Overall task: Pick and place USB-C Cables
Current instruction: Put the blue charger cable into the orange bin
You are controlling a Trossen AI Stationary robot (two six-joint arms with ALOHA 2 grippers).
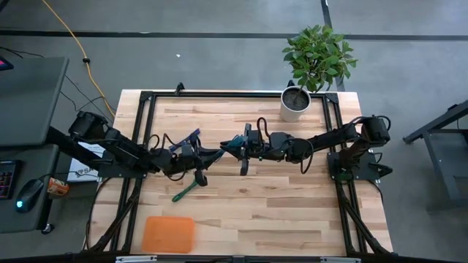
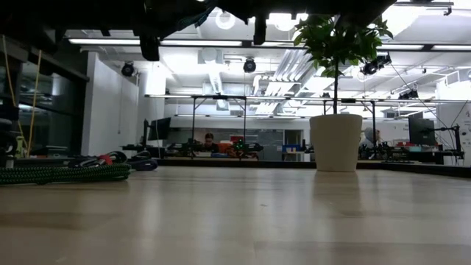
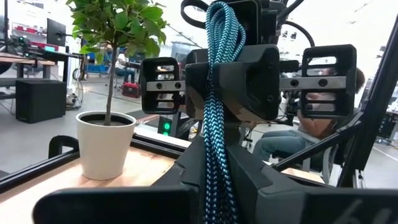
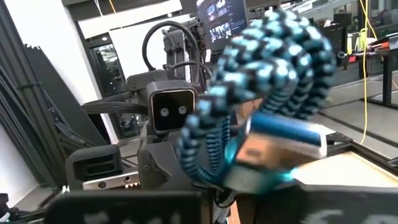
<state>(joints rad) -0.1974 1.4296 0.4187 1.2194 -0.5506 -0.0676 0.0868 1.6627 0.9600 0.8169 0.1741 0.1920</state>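
The teal cable (image 1: 233, 142) is off the table at mid-table, between my two grippers, which meet tip to tip. My left gripper (image 1: 218, 153) comes in from the table's left and my right gripper (image 1: 238, 145) from the right; both are shut on the cable. In the left wrist view the teal cable (image 3: 216, 106) runs as a doubled braided bundle. In the right wrist view the teal cable (image 4: 267, 74) loops close to the camera. The purple-blue cable (image 1: 189, 139) and the green cable (image 1: 185, 191) lie flat on the table beside the left arm. The orange tray (image 1: 169, 234) sits near the near edge. My left gripper pinches the teal cable's lower stretch (image 3: 214, 177) between its two fingers, coming level from the table's left; several strands run across the fingers. The cable is lifted clear of the table. My right gripper pinches the bundle near its silver plug (image 4: 283, 134), coming level from the table's right. The looped strands (image 4: 205, 149) bulge out around its fingers, clear of the table.
A white pot with a green plant (image 1: 295, 104) stands at the table's far right corner. The green cable (image 1: 199, 177) lies just near of the left gripper. In the low view the green cable (image 2: 66, 174) lies at the left. Bare wood lies around the orange tray.
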